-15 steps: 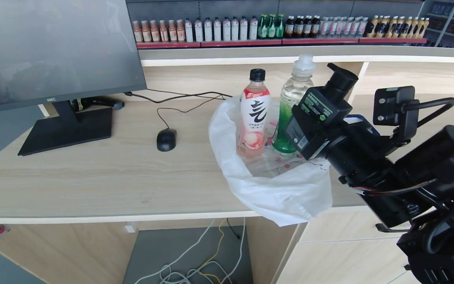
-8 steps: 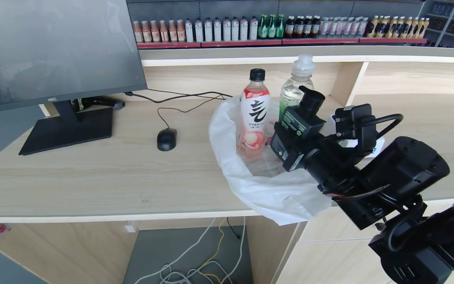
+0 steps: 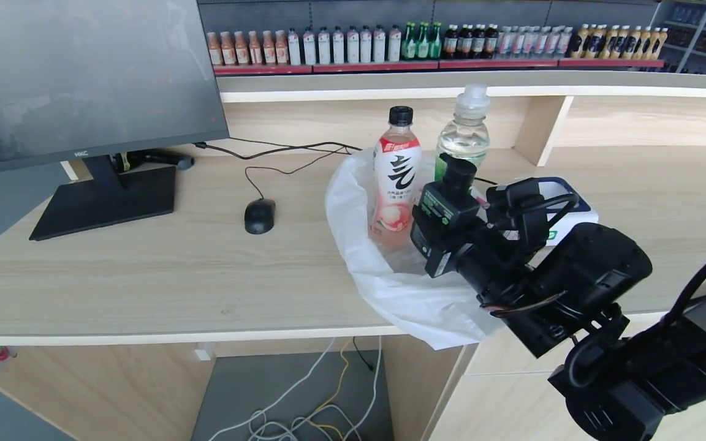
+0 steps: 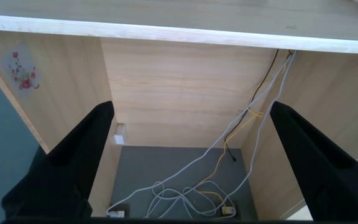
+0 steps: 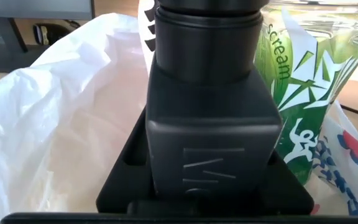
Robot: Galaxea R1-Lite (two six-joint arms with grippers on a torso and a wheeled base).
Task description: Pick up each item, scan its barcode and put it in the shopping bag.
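Observation:
A black square bottle with a black cap is held tilted over the white shopping bag, with my right gripper shut on it. In the right wrist view the black bottle points into the shopping bag, close beside the green-labelled bottle. A pink-labelled bottle and the clear green-labelled bottle stand upright in the bag. My left gripper hangs open above and in front of the counter edge, holding nothing.
A white and blue scanner lies on the counter just right of the bag. A monitor and a black mouse with cables sit to the left. Loose cables lie under the counter. Shelves of bottles line the back.
My right arm has carried the black bottle down and to the left, from above the bag's right side to low over its opening. The two bottles in the bag have not moved.

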